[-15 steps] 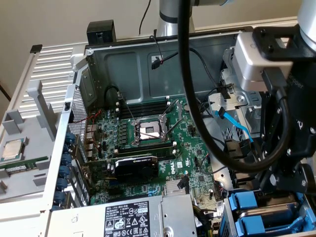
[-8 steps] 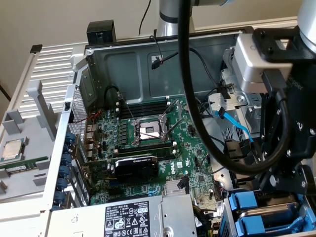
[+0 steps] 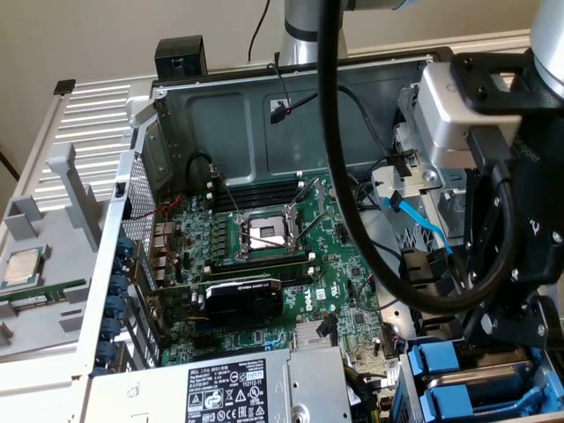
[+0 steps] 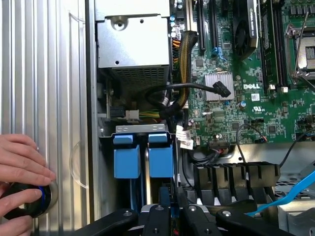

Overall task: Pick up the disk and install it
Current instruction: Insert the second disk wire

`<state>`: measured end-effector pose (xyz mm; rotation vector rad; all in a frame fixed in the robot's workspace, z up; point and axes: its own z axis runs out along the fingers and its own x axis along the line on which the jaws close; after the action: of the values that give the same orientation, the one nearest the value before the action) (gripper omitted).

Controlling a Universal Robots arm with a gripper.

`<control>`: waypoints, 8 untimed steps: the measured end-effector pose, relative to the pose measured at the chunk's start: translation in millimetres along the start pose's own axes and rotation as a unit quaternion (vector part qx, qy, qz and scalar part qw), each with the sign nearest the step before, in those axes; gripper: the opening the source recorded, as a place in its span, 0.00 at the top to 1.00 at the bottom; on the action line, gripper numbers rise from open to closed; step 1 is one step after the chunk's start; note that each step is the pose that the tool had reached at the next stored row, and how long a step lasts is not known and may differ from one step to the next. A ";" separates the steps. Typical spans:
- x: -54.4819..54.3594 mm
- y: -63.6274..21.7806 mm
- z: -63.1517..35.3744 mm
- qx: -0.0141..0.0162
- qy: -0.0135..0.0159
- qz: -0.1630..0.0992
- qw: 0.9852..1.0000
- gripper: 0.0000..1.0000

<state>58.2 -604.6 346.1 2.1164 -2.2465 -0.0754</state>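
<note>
- The disk (image 4: 161, 155) shows as a blue plastic carrier end, rectangular, with a narrower raised tab along its far edge.
- It stands on edge in the drive bay at the corner of the open computer case, slid in between the bay's metal walls.
- It sits just beside a second, alike blue carrier, parallel to it and on the side nearer the green motherboard.
- Its metal body is hidden inside the bay.
- A thin blue edge in line with it is pinched between the fingers of the tool (image 4: 172, 210).

Matt blue plastic carriers (image 4: 126, 160) — ribbed grey metal panel (image 4: 44, 73).
</note>
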 end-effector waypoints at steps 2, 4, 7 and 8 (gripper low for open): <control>0.0 -0.4 0.1 0.000 0.000 0.000 1.000 0.84; 0.0 -0.4 0.1 0.000 0.000 0.000 1.000 0.84; 0.4 -0.5 0.0 0.000 0.000 0.000 1.000 0.84; 0.7 -0.5 0.1 0.000 0.000 0.000 1.000 0.84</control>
<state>58.6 -605.2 346.0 2.1163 -2.2467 -0.0755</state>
